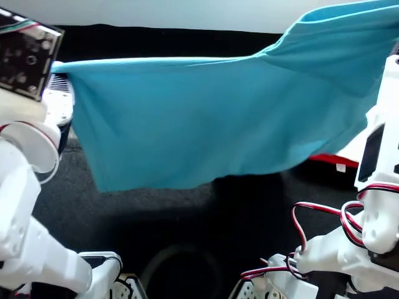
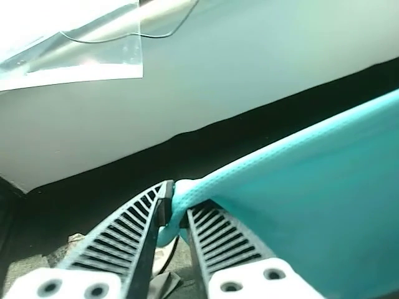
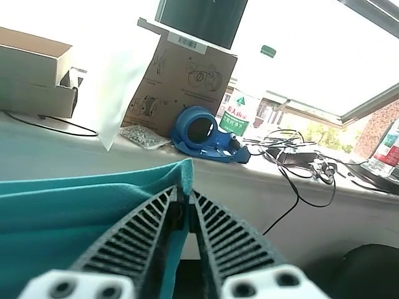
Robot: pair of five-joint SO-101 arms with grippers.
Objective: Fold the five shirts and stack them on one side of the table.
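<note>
Setting: robotics lab or workroom, not home. Your evidence in right wrist view: white ledge below bright window carrying cardboard boxes, printed cardboard sheet, blue tape dispenser, clear bag of small metal parts, tangle of black cables and bottle. High view gives you black-covered worktop, bare circuit board atop one arm, exposed red, white and black wiring near arm bases. Left wrist view adds clear plastic sheet on pale surface beyond worktop.
</note>
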